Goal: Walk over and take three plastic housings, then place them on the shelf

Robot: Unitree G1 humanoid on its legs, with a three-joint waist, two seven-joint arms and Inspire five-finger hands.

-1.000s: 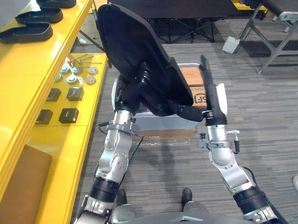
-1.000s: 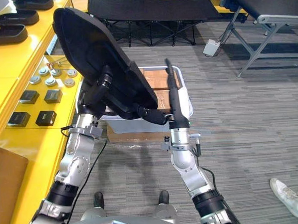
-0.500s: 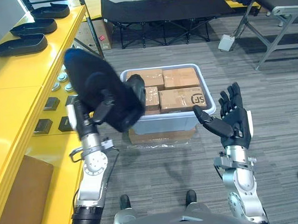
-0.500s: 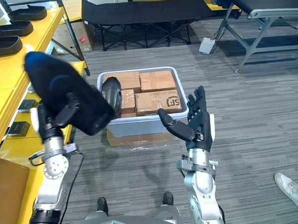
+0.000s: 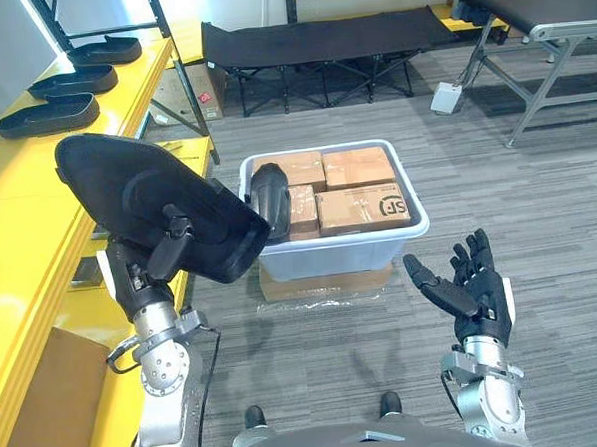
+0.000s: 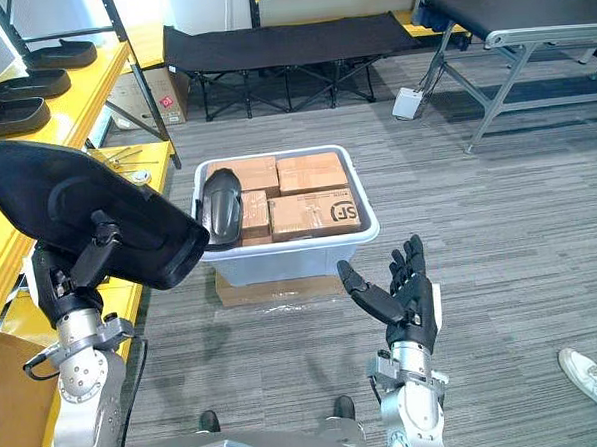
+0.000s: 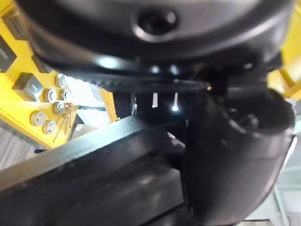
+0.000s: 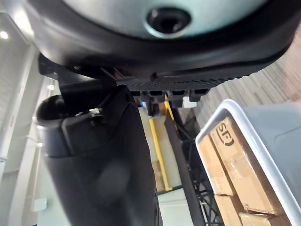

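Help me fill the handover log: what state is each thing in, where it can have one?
left hand, shut on the held housing.
held housing, up in the air, tilted.
right hand, open, fingers spread, empty.
white bin, open-topped, packed full.
cardboard boxes, closed, inside the white bin.
second housing, standing on edge in the white bin.
shelf housings, lying flat on the yellow shelf.

Bright, even indoor light; white glare up top, perhaps daylight.
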